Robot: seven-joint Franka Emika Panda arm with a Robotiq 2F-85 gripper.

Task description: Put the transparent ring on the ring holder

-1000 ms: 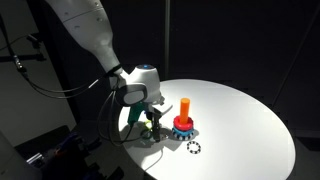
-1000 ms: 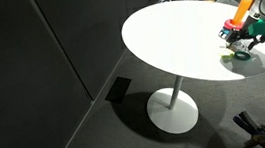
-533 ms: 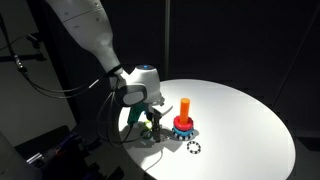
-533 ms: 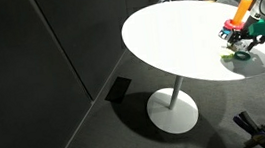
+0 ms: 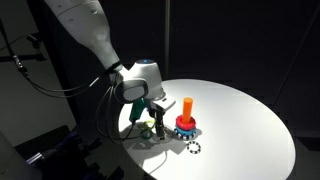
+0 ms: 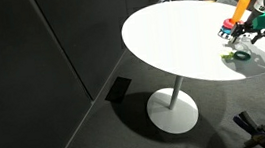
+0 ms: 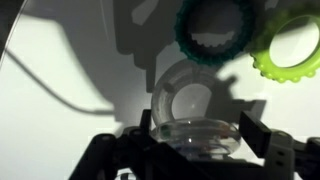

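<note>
While hanging low over the white round worktop (image 5: 245, 115), clamps the transparent ring (image 7: 196, 133) between the dark fingers (image 7: 268, 152) of the end effector (image 7: 198, 146), shut against the ring's two sides; shows in the wrist view only as a faint glassy outline, held just clear of the surface, with a round shadow under it; farther off in that view, lying flat, a dark green ring (image 7: 214, 30) and a yellow-green ring (image 7: 296, 50), toothed edges meeting. Just beside the end effector in an exterior view, the ring holder (image 5: 185, 124); orange peg upright on a red-and-blue base; transparent ring not on the peg, kept off to one side of it and lower than its tip. Near the holder's base, toward the worktop's rim, a black ring with white dots (image 5: 193, 148), lying flat and apart from the base.
</note>
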